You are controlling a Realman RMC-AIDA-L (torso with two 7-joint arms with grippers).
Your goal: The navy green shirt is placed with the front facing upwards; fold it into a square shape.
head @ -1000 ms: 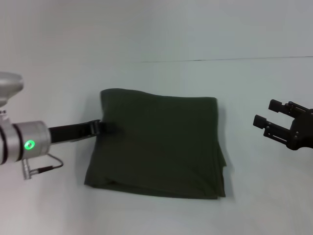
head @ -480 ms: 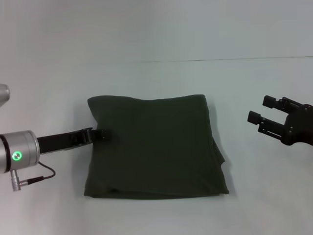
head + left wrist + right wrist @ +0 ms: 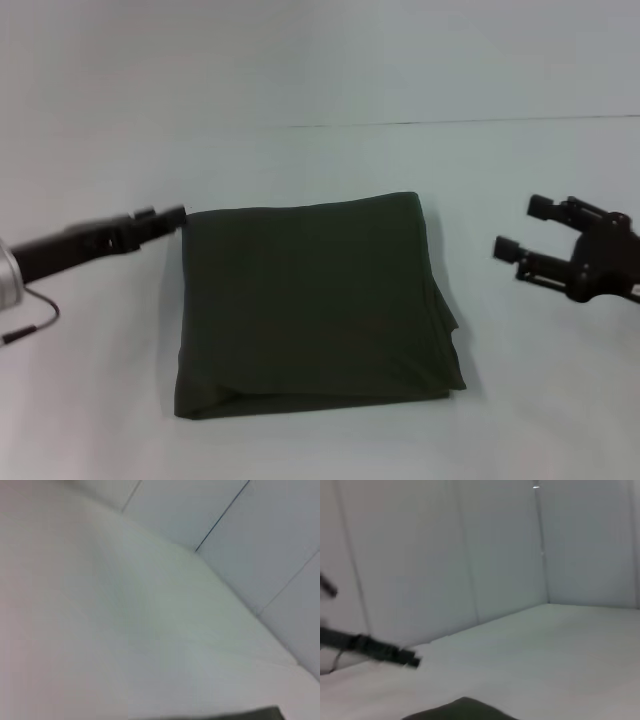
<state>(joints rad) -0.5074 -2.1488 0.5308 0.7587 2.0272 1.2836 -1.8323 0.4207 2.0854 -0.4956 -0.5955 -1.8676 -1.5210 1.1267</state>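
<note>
The navy green shirt lies on the white table as a folded, roughly square dark olive pad with a plain side up. Its near right edge shows loose layers. My left gripper hovers just off the shirt's far left corner, holding nothing, and shows in the right wrist view as a thin black bar. My right gripper hangs open to the right of the shirt, well clear of it. Slivers of the shirt show at the edge of the left wrist view and the right wrist view.
The white table runs all round the shirt, with a thin dark seam across the far side. White wall panels stand behind the table. A cable hangs from the left arm.
My left gripper has come off the shirt's left edge and drawn back to the left and far side. The shirt's left edge has settled flat. My right gripper has shifted slightly.
</note>
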